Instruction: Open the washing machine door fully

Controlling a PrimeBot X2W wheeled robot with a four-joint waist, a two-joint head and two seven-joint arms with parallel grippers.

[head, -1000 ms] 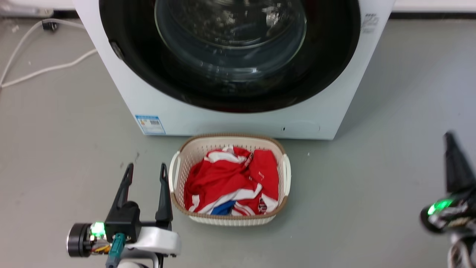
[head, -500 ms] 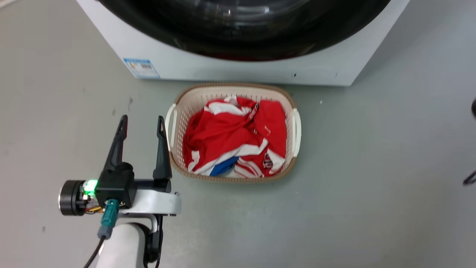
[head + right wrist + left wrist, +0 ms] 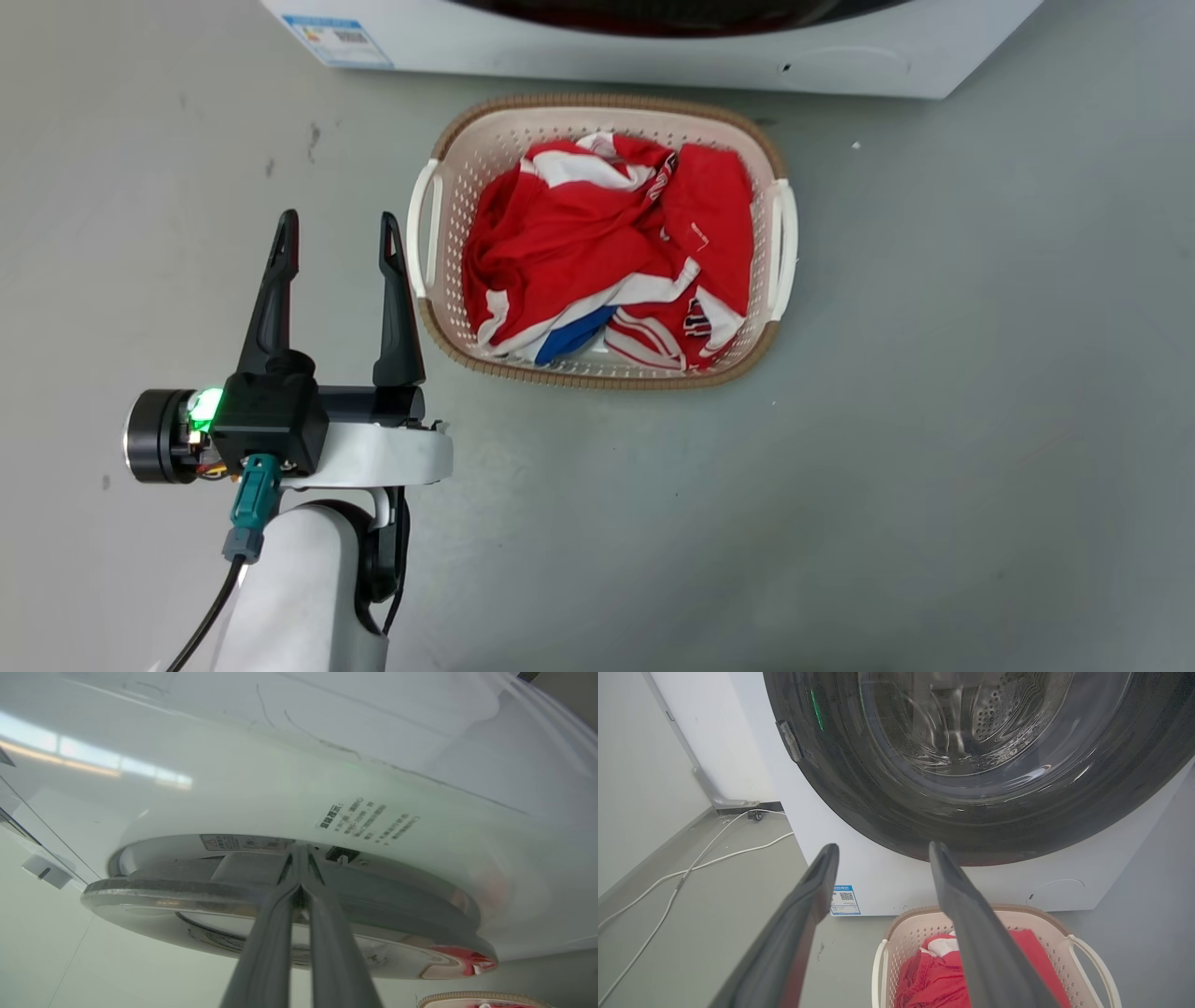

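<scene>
In the left wrist view the washing machine door (image 3: 887,793) is a glossy black disc with a glass bowl, set in the white washing machine (image 3: 896,886). My left gripper (image 3: 882,848) is open and empty, low before the machine and left of the basket, as the head view also shows the left gripper (image 3: 336,229). The right wrist view sees the door (image 3: 187,891) edge-on against the machine's white front (image 3: 280,779). My right gripper (image 3: 299,851) is shut, its tips at the gap behind the door's rim, beside a small black latch part (image 3: 341,854).
A white woven-rim laundry basket (image 3: 448,159) holding red, white and blue clothes (image 3: 597,233) stands on the grey floor right in front of the machine. White cables (image 3: 714,858) run across the floor to the machine's left, near a pale wall. A blue label (image 3: 845,899) marks the machine's lower left corner.
The head camera has tilted down, so the machine slid up and nearly out of that view. The right gripper left the head view. The left gripper holds the same open pose.
</scene>
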